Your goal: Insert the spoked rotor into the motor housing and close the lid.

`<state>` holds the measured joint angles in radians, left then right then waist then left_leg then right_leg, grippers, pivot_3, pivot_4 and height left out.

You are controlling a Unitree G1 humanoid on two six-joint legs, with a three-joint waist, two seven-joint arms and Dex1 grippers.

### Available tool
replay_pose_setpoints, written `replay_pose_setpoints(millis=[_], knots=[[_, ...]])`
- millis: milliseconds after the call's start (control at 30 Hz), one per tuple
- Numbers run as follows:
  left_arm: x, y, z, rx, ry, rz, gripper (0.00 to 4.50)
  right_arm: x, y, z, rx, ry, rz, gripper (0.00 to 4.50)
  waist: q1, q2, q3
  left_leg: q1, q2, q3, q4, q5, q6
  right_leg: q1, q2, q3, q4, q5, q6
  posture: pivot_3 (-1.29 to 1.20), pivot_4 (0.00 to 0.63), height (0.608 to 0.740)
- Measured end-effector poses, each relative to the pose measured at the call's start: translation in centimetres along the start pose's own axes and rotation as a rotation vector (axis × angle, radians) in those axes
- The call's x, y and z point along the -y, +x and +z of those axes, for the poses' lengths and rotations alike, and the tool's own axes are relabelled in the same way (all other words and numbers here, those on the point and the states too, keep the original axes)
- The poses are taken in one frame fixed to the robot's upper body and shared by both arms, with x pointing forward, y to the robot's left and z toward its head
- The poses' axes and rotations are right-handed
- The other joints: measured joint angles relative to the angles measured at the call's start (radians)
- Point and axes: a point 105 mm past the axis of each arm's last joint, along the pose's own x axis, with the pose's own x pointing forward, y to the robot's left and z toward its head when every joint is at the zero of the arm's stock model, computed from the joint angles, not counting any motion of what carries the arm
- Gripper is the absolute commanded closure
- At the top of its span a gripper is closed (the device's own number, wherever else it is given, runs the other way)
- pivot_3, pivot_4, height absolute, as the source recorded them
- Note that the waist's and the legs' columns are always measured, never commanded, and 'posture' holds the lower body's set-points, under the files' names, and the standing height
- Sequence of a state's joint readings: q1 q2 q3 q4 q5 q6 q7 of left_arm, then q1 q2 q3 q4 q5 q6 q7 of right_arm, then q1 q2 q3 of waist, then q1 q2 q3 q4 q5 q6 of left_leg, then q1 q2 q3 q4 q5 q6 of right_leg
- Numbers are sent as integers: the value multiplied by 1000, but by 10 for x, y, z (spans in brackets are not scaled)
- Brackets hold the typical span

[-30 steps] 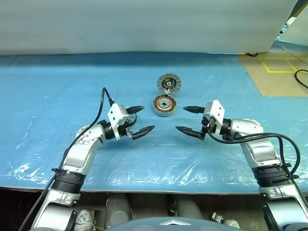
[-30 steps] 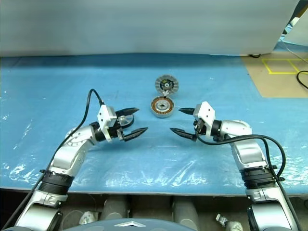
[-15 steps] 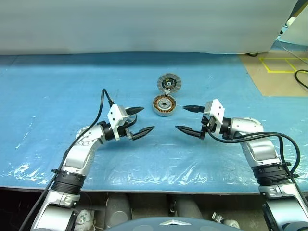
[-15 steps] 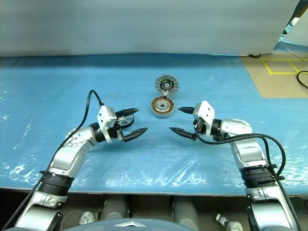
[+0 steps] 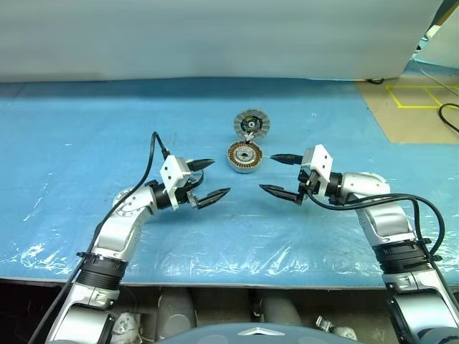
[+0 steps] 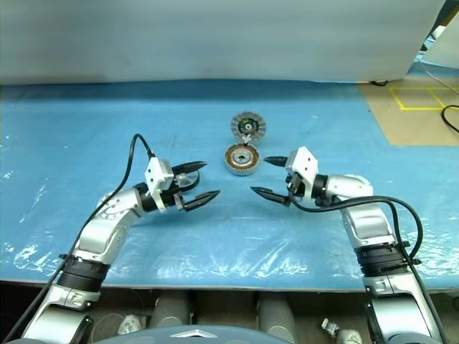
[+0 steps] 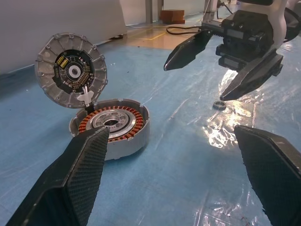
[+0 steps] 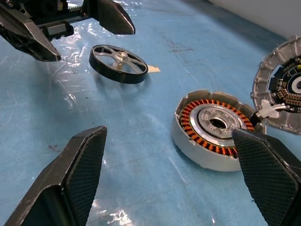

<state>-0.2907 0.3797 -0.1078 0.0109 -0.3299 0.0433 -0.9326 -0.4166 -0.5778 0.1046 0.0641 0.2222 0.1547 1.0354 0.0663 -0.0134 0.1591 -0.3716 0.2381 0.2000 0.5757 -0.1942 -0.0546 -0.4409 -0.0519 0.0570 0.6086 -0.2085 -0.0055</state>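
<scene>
Fingers spread empty on both grippers; we should move our right gripper to the motor housing to grip it.

Blue plastic-covered table [image 5: 86, 129], pale wall [image 5: 215, 36], yellow-taped floor [image 5: 412, 100] beyond.

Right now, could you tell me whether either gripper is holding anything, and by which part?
Nothing is held. The left gripper and right gripper both hang above the blue sheet with jaws open and empty; the spoked rotor lies untouched.
</scene>
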Motion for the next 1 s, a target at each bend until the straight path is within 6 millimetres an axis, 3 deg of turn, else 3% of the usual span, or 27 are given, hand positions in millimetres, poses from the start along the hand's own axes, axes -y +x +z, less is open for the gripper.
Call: replay_pose_setpoints(millis=[300,467,967,1000], knots=[[2,-4,-4,-12,-8,5,19,21,35,0,-118,-102,9,0,0,0,0,0,0,0,0,2,-3,0,0,0,0,0,0,0,150,740],[2,-4,-4,-13,-7,8,19,20,49,-7,-163,-158,46,0,2,0,0,-1,0,0,0,2,-3,0,0,-1,0,0,0,0,150,740],[2,-6,-5,-17,-8,17,19,23,58,-19,-209,-232,56,0,1,0,0,-1,0,0,0,2,-3,0,0,-1,1,0,0,0,150,740],[2,-6,-5,-17,-8,17,5,23,58,-19,-211,-235,56,190,1,0,0,-1,0,0,0,2,-3,0,0,-1,1,0,0,0,150,740]])
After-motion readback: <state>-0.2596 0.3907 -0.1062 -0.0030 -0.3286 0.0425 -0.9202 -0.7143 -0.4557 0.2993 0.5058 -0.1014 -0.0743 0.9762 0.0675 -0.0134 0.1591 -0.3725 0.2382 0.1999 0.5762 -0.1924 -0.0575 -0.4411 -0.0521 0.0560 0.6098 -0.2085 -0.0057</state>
